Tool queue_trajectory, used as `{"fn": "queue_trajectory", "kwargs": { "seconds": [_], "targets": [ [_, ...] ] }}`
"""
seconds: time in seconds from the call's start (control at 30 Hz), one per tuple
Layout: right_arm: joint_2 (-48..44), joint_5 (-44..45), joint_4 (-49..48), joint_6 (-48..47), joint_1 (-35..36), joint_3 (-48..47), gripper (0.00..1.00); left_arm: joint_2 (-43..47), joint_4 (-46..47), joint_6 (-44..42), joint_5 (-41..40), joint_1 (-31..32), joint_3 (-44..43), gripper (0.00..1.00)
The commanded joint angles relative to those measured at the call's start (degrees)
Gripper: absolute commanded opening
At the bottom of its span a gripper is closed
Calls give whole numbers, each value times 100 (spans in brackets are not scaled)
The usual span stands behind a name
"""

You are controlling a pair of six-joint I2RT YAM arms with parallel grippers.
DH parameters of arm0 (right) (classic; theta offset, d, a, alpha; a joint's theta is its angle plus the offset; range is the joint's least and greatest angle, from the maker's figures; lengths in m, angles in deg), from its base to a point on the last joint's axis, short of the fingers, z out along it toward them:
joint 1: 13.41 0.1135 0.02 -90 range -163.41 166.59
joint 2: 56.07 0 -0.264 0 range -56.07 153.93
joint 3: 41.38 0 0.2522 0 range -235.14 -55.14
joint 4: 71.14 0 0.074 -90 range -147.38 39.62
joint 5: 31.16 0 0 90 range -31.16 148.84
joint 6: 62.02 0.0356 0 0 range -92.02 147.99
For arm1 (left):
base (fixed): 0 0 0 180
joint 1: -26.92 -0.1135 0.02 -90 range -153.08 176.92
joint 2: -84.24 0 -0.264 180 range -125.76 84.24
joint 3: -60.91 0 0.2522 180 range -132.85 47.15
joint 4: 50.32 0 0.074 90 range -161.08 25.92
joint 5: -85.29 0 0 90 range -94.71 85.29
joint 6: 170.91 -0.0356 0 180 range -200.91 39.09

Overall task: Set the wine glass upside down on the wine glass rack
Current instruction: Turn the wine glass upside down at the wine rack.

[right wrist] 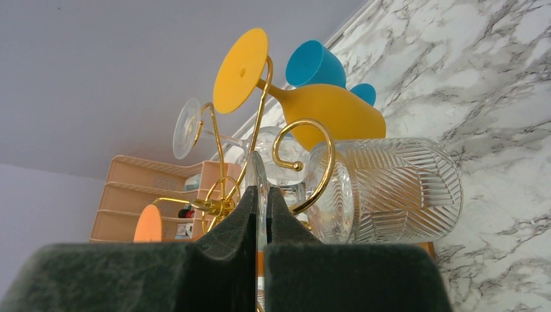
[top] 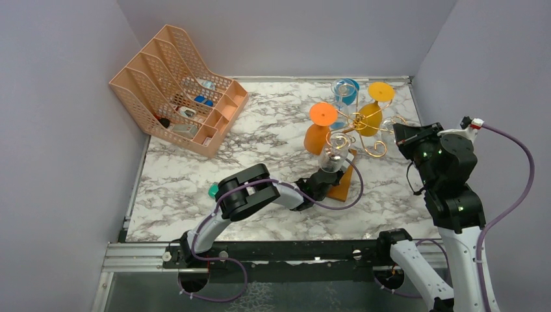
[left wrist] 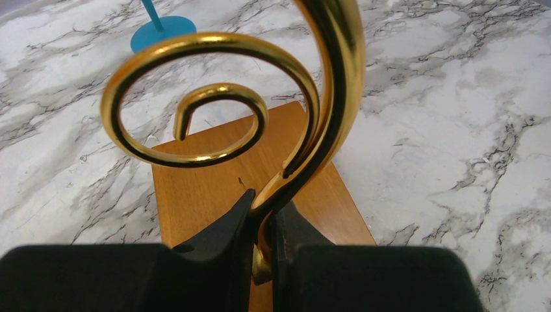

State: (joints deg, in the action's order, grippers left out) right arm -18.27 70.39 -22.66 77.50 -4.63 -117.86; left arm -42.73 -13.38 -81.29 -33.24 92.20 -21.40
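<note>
A peach plastic mesh file organiser stands angled at the far left, with small items in its stepped slots. The bench is glossy white marble with grey veins, and its left and middle lie open between the organiser and the arms. Right of centre is the wine glass rack, made of thin polished gold wire with arms curling into spirals, on a flat orange-brown wooden base. A matte orange glass and a yellow glass hang on it with their feet uppermost. A ribbed clear glass hangs at the near arm, and a blue glass stands upright on the bench behind. The rack's right side is crowded, close to the right arm and the grey wall. The left gripper has its jaws nearly shut, pinching the gold wire of the near spiral arm above the base. The right gripper has its jaws closed on the thin clear foot of the wine glass. This glass is ribbed and clear-rimmed, and it hangs upside down at a spiral arm on the rack's right side, bowl toward the bench.
</note>
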Motion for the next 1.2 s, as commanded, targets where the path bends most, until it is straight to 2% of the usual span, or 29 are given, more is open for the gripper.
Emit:
{"fn": "queue_trajectory", "kwargs": {
  "seconds": [0.0,0.6,0.93,1.17],
  "targets": [
    [-93,187,-167,71,28,-53,1,234,-240,-293,-425,-256,66,0],
    [175,726,-602,563,27,-224,1,189,-310,-207,-311,-261,130,0],
    [157,1058,-901,515,23,-311,1,217,-321,-125,-196,-262,191,0],
    [128,1212,-779,468,24,-304,1,208,-335,-94,-187,-261,191,0]
  ]
}}
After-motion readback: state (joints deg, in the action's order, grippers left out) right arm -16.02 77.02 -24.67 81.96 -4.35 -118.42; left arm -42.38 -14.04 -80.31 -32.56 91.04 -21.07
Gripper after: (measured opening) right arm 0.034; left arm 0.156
